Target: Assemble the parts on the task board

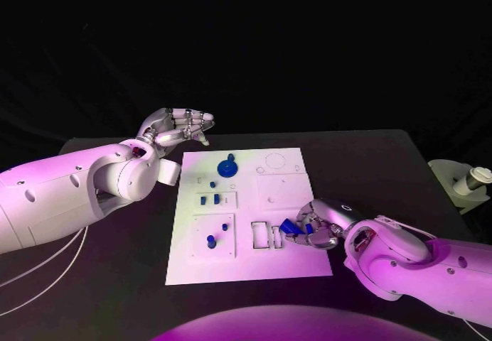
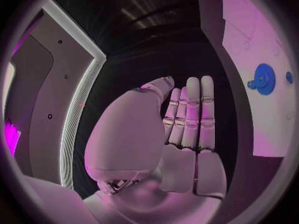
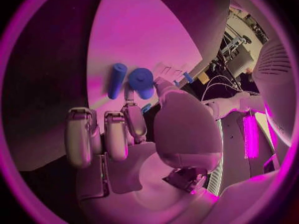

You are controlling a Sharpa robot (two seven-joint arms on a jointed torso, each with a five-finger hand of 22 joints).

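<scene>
The white task board (image 1: 292,266) lies in the middle of the black table. My right hand (image 1: 320,226) hovers over its near right part and pinches a small blue part (image 1: 290,227) beside two rectangular slots (image 1: 266,235). In the right wrist view the round end of that blue part (image 3: 144,108) shows between the fingertips, with a blue peg (image 3: 116,79) on the board beyond. A blue gear (image 1: 227,168) (image 2: 264,78) sits at the board's far side. My left hand (image 1: 180,126) (image 2: 187,129) hovers off the far left corner, holding nothing.
Several small blue parts stand in the board's left column (image 1: 211,242). A white fixture with a cylinder (image 1: 466,182) sits at the table's right edge. White cables (image 1: 41,270) hang off the table's left side.
</scene>
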